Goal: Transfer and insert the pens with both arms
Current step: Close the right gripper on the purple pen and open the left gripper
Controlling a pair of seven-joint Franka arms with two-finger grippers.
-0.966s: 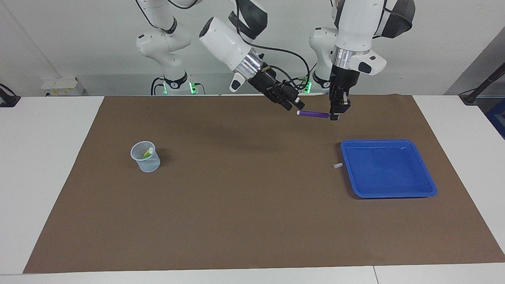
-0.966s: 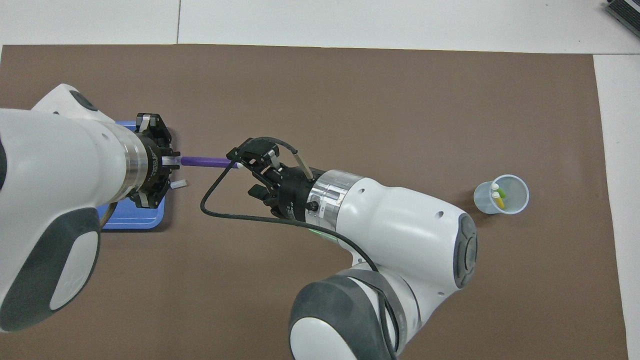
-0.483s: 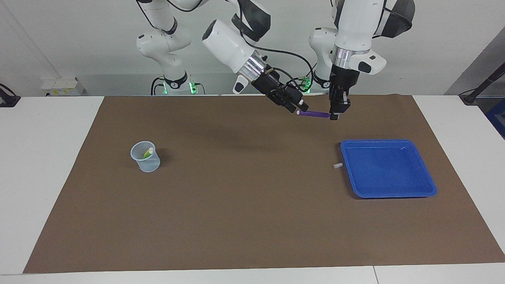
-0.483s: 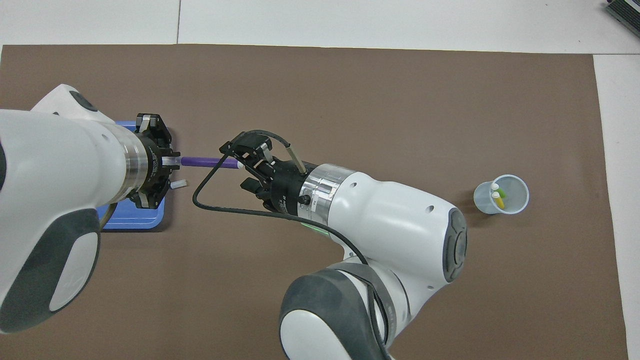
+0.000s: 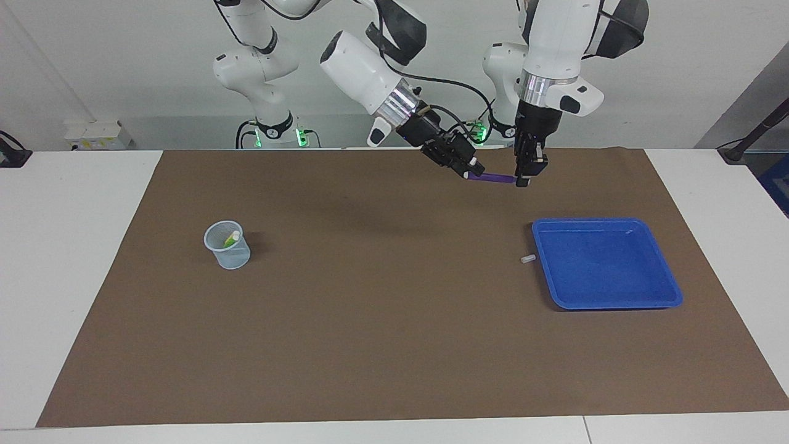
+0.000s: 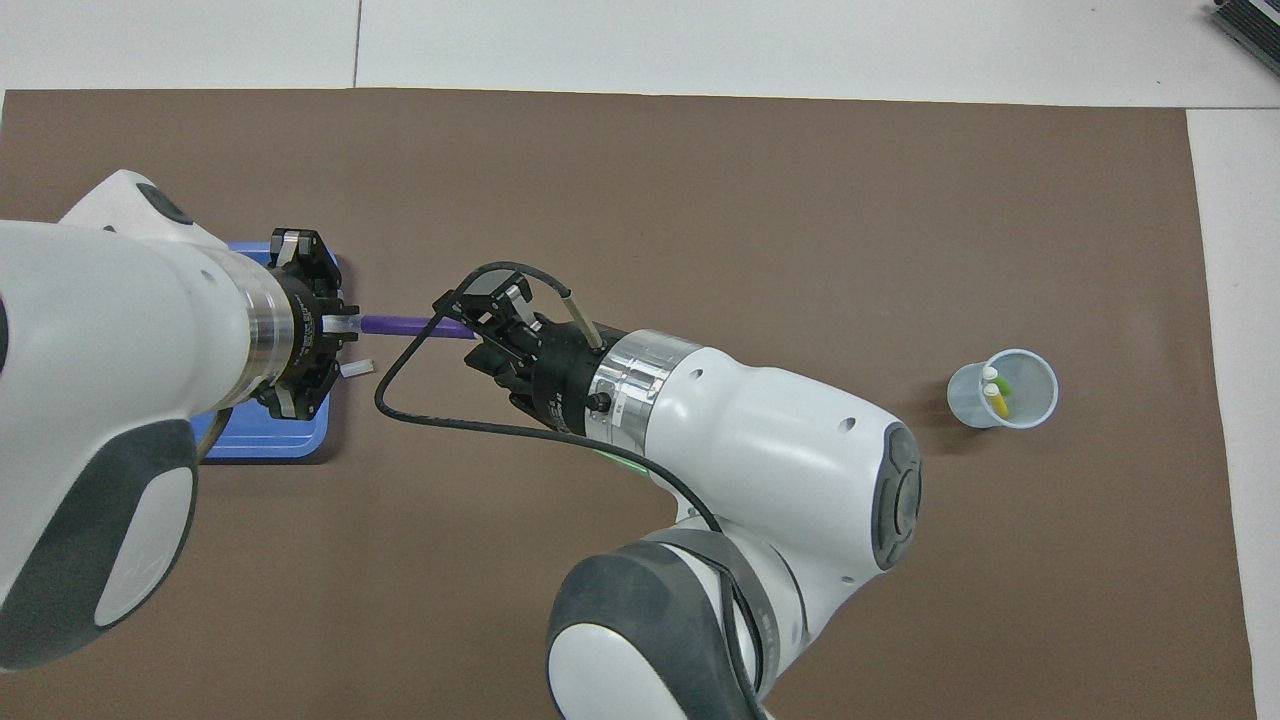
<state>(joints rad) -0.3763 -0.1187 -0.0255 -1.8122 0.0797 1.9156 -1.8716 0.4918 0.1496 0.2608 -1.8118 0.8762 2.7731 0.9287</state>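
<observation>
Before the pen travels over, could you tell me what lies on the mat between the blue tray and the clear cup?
Only the small whitish loose cap beside the blue plastic tray; otherwise bare brown mat up to the clear plastic cup, per the facing view.

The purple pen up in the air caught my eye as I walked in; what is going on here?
It is a handover. The left claw holds the purple pen level in the air, gripped at one end. The right claw has reached its other end and is around it. The green pen and yellow pen stand in the clear cup toward the right arm's end. The blue tray holds no pens; a small white cap lies beside it.
</observation>
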